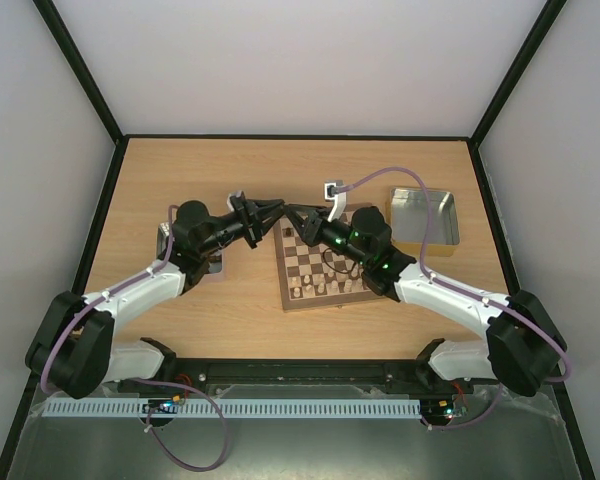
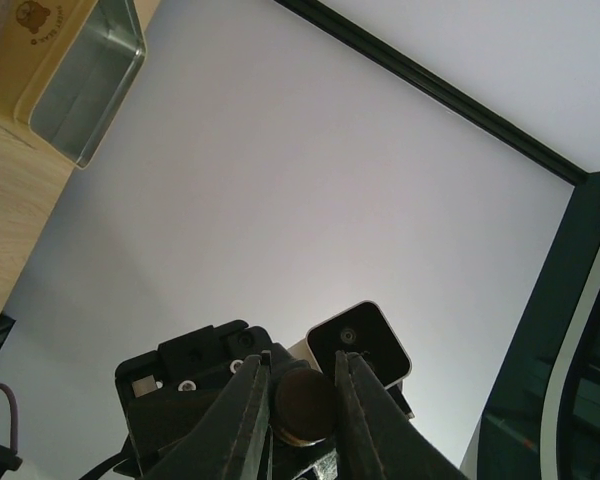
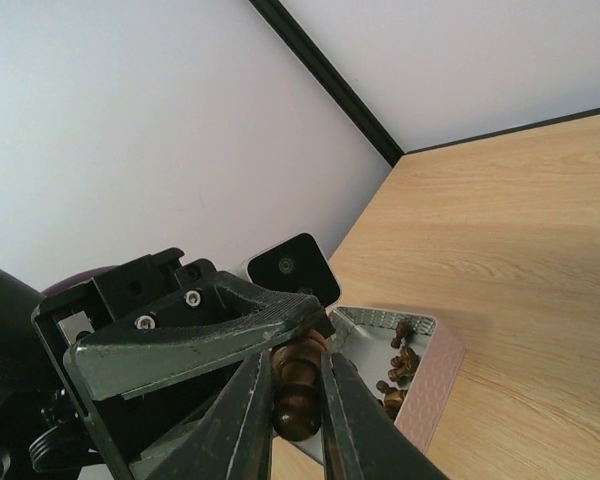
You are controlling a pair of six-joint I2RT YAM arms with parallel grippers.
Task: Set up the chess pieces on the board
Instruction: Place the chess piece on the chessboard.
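Note:
My two grippers meet tip to tip above the far left corner of the board (image 1: 325, 262). One dark brown chess piece (image 3: 298, 392) is held between them. The right gripper (image 3: 296, 415) is shut on its rounded upper part, and the left gripper's finger (image 3: 205, 340) lies across its other end. In the left wrist view the left gripper (image 2: 300, 405) is shut on the piece's round base (image 2: 305, 403), with the right gripper's body behind it. From above, the left gripper (image 1: 276, 208) and right gripper (image 1: 292, 214) hide the piece. More dark pieces (image 3: 400, 372) lie in a small tray (image 3: 432, 385).
Pale cream pieces (image 1: 315, 288) stand along the board's near rows. A shiny metal tray (image 1: 425, 218) sits right of the board and also shows in the left wrist view (image 2: 85, 85). The small tray (image 1: 213, 264) lies partly under the left arm.

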